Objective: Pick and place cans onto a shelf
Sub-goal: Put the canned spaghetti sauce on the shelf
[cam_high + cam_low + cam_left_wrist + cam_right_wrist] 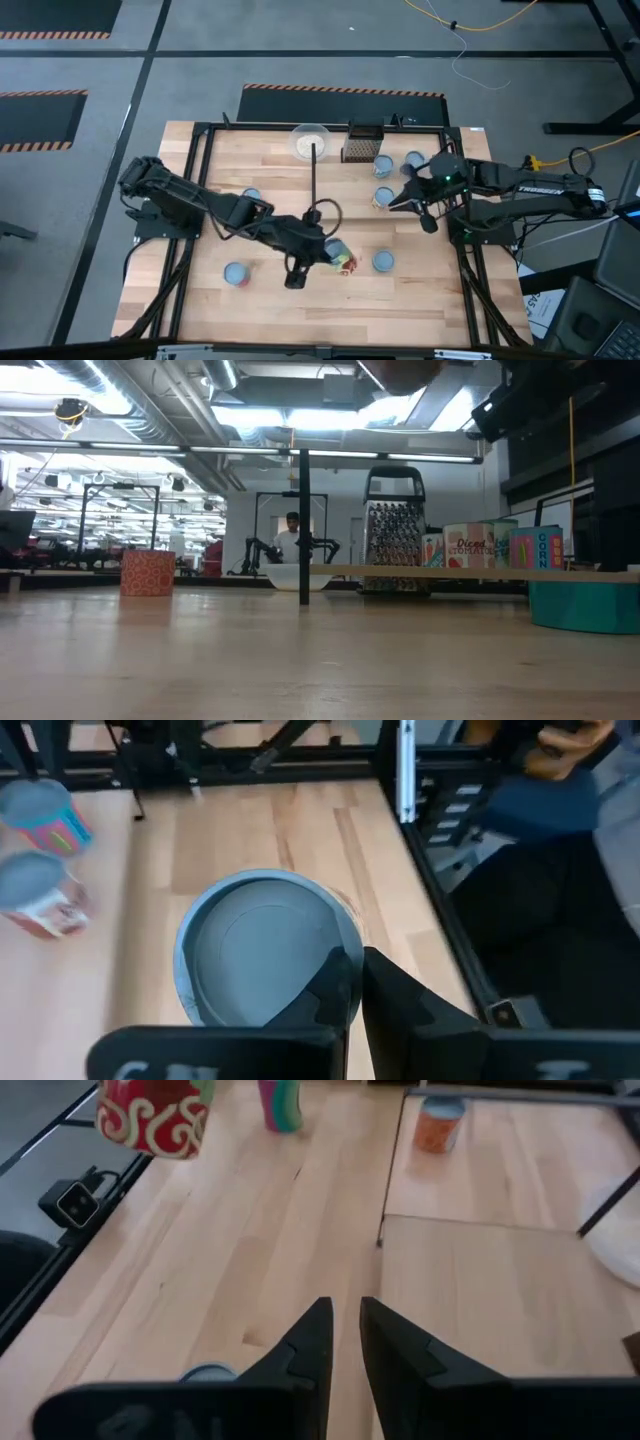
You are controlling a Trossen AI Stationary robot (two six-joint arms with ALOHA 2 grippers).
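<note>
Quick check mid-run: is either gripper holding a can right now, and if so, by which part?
Only the left holds one. The left gripper is nearly closed, gripping a can's rim. The right gripper is nearly closed over a can.

Table-level now, looking across bare wooden tabletop (300, 660). A red patterned can (148, 573) stands alone on the left. Centre, a thin black post (304, 525) rises, with a whitish bowl (297, 577) just behind its base. The pale shelf (480, 571) runs right from there, edge-on. Beyond it stands a metal grater (394, 530), then a row of labelled cans (470, 546) beside it. A teal can (585, 605) sits close on the right. Far back in the room, a person (290, 540).
</note>
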